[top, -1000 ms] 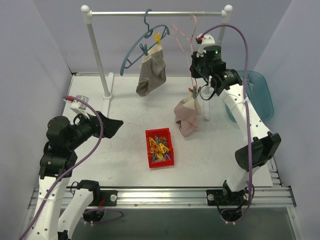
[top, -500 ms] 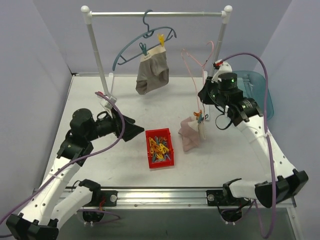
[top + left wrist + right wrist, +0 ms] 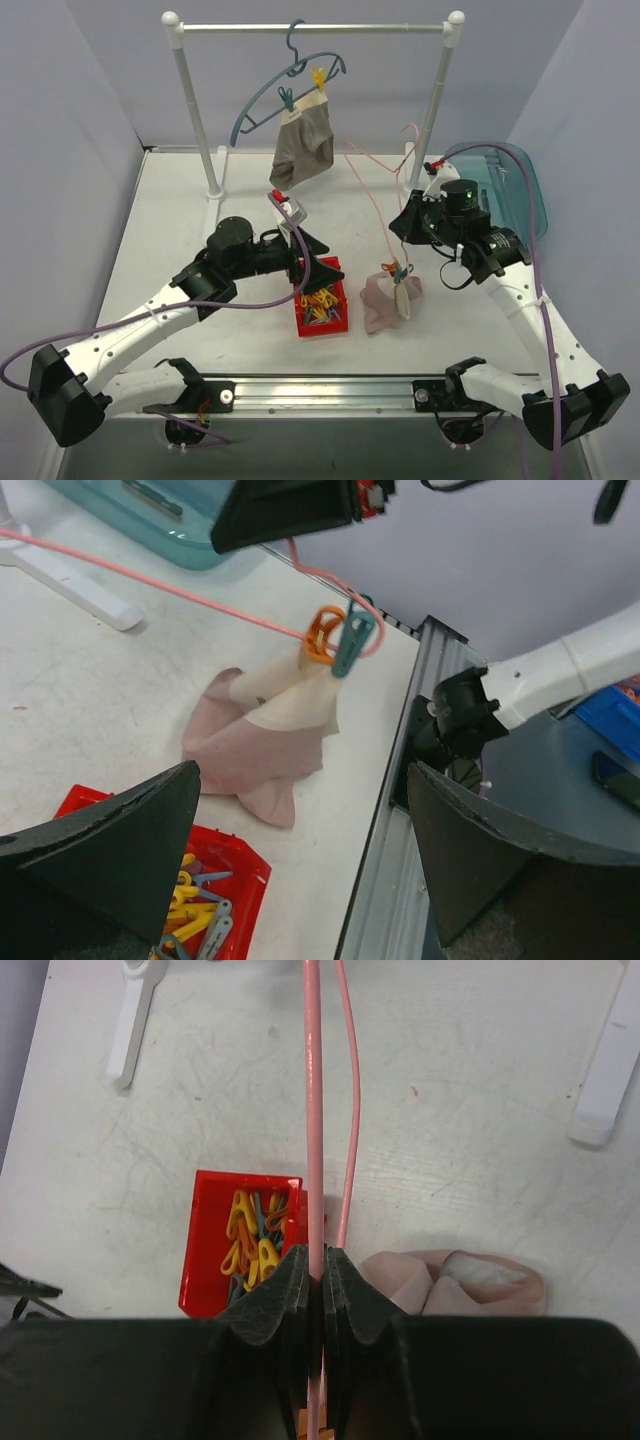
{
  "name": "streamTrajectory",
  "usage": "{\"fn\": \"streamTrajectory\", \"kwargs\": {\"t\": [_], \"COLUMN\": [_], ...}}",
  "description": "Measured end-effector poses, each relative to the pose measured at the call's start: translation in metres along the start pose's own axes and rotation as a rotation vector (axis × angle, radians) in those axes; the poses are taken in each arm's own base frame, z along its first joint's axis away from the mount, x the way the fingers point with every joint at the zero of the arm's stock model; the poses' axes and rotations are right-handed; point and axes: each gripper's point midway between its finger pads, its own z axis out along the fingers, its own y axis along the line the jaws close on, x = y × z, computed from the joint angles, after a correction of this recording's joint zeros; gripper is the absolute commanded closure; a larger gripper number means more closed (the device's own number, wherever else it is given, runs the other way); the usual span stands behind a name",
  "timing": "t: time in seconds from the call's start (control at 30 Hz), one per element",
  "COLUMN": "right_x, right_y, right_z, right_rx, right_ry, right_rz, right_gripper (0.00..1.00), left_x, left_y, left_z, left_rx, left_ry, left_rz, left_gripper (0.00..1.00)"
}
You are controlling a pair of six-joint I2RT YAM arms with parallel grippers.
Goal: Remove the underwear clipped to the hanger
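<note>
Part of the pink underwear (image 3: 455,1275) disappears behind the right gripper (image 3: 316,1265) in that wrist's view, and the clips holding it are hidden there too. From overhead those clips are small but can be told apart. The left wrist view shows them plainly: an orange clip (image 3: 322,632) and a teal clip (image 3: 350,645), side by side, pinch the pale waistband to the thin pink hanger (image 3: 313,1110). That hanger's hook end runs out of the left wrist view.

The underwear is dusty pink with a cream band, crumpled, its lower folds lying on the white table just right of the red bin (image 3: 320,330) of clothespins, its top drawn up to the clips.

The right gripper's fingers are pressed together on the hanger wire. The left gripper (image 3: 302,772) stands wide apart above the bin, facing the underwear and holding nothing.
</note>
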Motion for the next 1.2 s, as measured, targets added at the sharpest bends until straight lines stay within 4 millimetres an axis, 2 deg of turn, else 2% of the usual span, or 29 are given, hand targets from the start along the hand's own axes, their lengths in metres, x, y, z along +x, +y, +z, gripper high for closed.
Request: {"fn": "streamTrajectory", "kwargs": {"t": [0.17, 0.33, 0.47, 0.63, 0.83, 1.03, 1.2], "right_x": [0.017, 0.020, 0.026, 0.036, 0.036, 0.037, 0.037], "right_y": [0.003, 0.007, 0.007, 0.003, 0.003, 0.004, 0.006], "right_z": [-0.007, -0.018, -0.018, -0.015, -0.016, -0.016, -0.016], "right_rx": [-0.035, -0.065, -0.069, -0.058, -0.060, -0.066, -0.072], "right_ry": [0.036, 0.027, 0.039, 0.068, 0.065, 0.068, 0.070], "right_rz": [0.003, 0.000, 0.002, 0.011, 0.015, 0.020, 0.022], "right_gripper": [1.00, 1.00, 1.00, 1.00, 1.00, 1.00, 1.00], "left_x": [-0.004, 0.015, 0.023, 0.030, 0.031, 0.036, 0.044], "left_y": [0.012, -0.003, -0.003, -0.011, -0.027, -0.021, -0.011], "left_z": [0.023, 0.051, 0.067, 0.082, 0.098, 0.109, 0.116], "left_rx": [-0.068, -0.048, -0.034, -0.010, 0.018, -0.020, -0.069], "left_ry": [-0.021, 0.003, 0.006, 0.017, 0.028, 0.054, 0.089], "left_rz": [-0.005, 0.004, 0.007, 0.022, 0.085, 0.122, 0.138], "left_gripper": [0.07, 0.07, 0.06, 0.07, 0.07, 0.06, 0.01]}}
